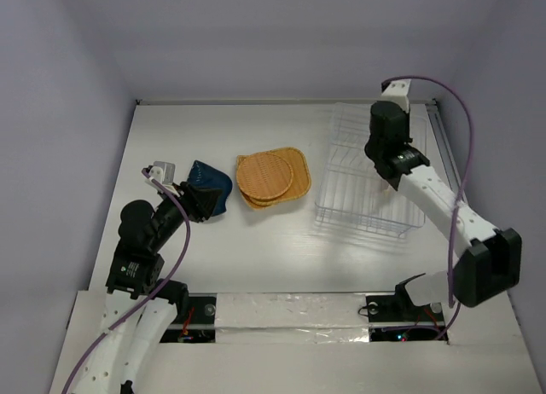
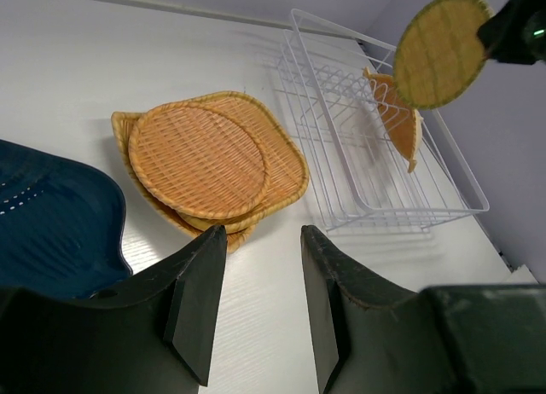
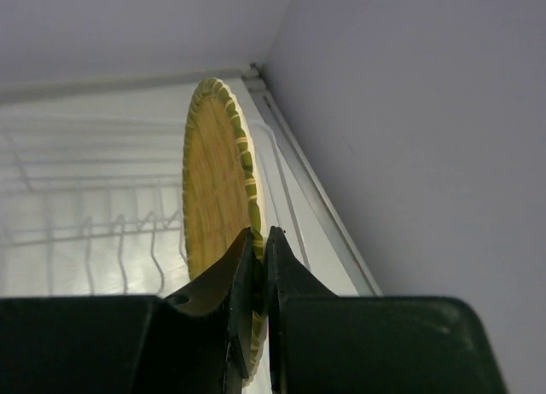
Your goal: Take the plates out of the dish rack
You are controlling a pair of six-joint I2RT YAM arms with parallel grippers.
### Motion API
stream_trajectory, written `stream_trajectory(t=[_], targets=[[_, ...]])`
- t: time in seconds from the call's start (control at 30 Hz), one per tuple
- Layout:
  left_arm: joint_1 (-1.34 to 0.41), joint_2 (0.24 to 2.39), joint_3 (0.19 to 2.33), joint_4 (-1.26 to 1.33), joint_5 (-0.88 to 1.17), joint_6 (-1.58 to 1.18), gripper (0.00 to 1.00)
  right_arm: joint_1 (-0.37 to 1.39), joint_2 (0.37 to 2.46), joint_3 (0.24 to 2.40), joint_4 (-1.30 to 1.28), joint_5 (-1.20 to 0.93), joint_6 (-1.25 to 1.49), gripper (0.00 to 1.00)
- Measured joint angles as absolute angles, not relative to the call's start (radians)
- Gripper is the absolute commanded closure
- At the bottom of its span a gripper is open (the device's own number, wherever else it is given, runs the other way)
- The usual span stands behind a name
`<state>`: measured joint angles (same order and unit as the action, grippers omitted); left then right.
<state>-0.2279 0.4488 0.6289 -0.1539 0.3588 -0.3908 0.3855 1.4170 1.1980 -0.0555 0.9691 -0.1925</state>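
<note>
My right gripper point(image 3: 260, 234) is shut on the rim of a round orange-tan woven plate point(image 3: 215, 181), held on edge in the air above the white wire dish rack point(image 2: 358, 155). The left wrist view shows that plate point(image 2: 439, 49) raised clear of the rack. Another woven plate point(image 2: 399, 125) leans upright inside the rack. In the top view my right arm point(image 1: 388, 134) hangs over the rack point(image 1: 367, 226) and hides the held plate. A stack of woven plates point(image 1: 271, 177) lies at the table's middle, with a dark blue plate point(image 1: 217, 179) left of it. My left gripper point(image 2: 260, 232) is open beside the blue plate point(image 2: 51, 223), holding nothing.
The rack stands near the right wall and the back right corner. A metal strip point(image 3: 299, 189) runs along the foot of the right wall. The stack of woven plates point(image 2: 205, 164) lies just ahead of my left fingers, between them and the rack.
</note>
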Motion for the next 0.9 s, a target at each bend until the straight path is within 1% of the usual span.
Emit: stream_trajectory(t=[0.13, 0.23, 0.37, 0.5, 0.67, 0.77, 0.9], targets=[[-0.228, 0.449, 0.629, -0.154, 0.36, -0.391, 0.63, 0.42, 1.252, 1.267, -0.129, 0.906, -0.123, 1.0], [-0.227, 0.449, 0.629, -0.154, 0.359, -0.391, 0.63, 0.442, 1.133, 1.296, -0.13, 0.737, 0.002, 1.0], [-0.222, 0.449, 0.629, -0.154, 0.36, -0.391, 0.63, 0.452, 1.084, 1.266, -0.065, 0.455, 0.196, 1.0], [-0.22, 0.449, 0.629, -0.154, 0.359, -0.391, 0.63, 0.501, 1.218, 1.248, 0.035, 0.205, 0.348, 1.0], [-0.22, 0.449, 0.629, -0.153, 0.359, -0.391, 0.63, 0.581, 1.544, 1.255, 0.054, 0.004, 0.464, 1.0], [-0.22, 0.449, 0.629, -0.154, 0.359, -0.391, 0.63, 0.605, 1.662, 1.254, 0.036, -0.066, 0.513, 1.0], [-0.212, 0.449, 0.629, -0.153, 0.359, -0.391, 0.63, 0.611, 1.715, 1.254, 0.034, -0.102, 0.556, 1.0]])
